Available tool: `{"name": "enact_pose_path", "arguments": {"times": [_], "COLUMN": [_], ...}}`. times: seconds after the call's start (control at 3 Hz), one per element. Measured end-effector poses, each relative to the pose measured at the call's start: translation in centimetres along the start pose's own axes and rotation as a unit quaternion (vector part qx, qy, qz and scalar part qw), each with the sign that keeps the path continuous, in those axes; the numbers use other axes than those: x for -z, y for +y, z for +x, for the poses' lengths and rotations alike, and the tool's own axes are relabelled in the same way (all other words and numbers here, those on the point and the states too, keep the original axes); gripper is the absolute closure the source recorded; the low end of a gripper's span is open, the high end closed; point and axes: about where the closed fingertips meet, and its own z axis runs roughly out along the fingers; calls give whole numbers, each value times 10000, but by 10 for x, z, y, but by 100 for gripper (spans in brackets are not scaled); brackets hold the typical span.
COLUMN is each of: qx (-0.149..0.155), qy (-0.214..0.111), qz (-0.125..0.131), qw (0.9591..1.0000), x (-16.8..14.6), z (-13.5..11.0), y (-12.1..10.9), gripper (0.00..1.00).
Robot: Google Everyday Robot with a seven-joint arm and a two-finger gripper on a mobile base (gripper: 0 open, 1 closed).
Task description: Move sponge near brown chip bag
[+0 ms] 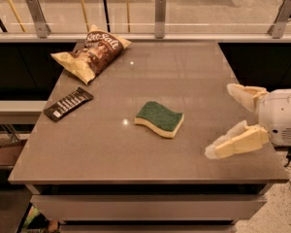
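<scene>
The sponge (160,118), dark green on top with a pale yellow body, lies flat near the middle of the grey table (184,72). The brown chip bag (90,53) with white lettering and pale yellow ends lies at the table's far left corner. My gripper (223,122) comes in from the right edge, its two cream fingers (236,142) spread wide apart and empty. It hovers over the table's right side, a little to the right of the sponge and not touching it.
A flat dark wrapped bar with white stripes (68,103) lies near the left edge, below the chip bag. A glass railing with metal posts (159,14) runs behind the table. The table's front edge (145,180) has drawers below it.
</scene>
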Motion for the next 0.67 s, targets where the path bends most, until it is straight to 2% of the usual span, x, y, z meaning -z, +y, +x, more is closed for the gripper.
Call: {"name": "enact_pose_path", "arguments": {"times": [0.33, 0.67], "qx": [-117, -78], "qy": [-219, -139], "qz": [23, 165], "qw": [9997, 9997], "x": [-24, -45], "z": [-4, -1], "y": [-7, -9], "gripper": [0, 0]}}
